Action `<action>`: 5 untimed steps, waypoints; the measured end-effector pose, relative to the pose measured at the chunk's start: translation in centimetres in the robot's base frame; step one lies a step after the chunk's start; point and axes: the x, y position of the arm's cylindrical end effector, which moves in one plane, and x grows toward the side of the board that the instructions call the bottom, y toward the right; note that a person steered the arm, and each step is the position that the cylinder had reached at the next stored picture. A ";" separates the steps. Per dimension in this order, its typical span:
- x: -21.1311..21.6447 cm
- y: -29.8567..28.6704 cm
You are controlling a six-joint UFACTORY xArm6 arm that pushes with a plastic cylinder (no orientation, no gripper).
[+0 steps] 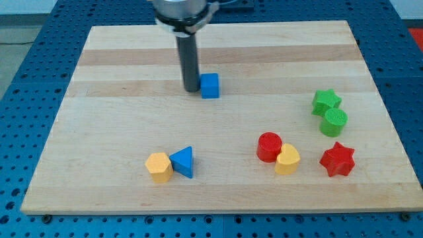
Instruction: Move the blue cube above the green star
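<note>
My tip point(191, 89) stands just left of the blue cube point(209, 86), touching it, near the view's top. The green star point(326, 101) lies well apart to the right and slightly lower, with the green cylinder point(334, 122) touching it from below.

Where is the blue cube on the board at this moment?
The blue cube sits in the board's upper middle, touching or nearly touching the right side of my tip, far to the view's left of the green star.
</note>
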 end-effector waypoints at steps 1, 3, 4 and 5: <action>0.0 4.4; 0.9 6.3; 1.7 7.6; 2.3 9.2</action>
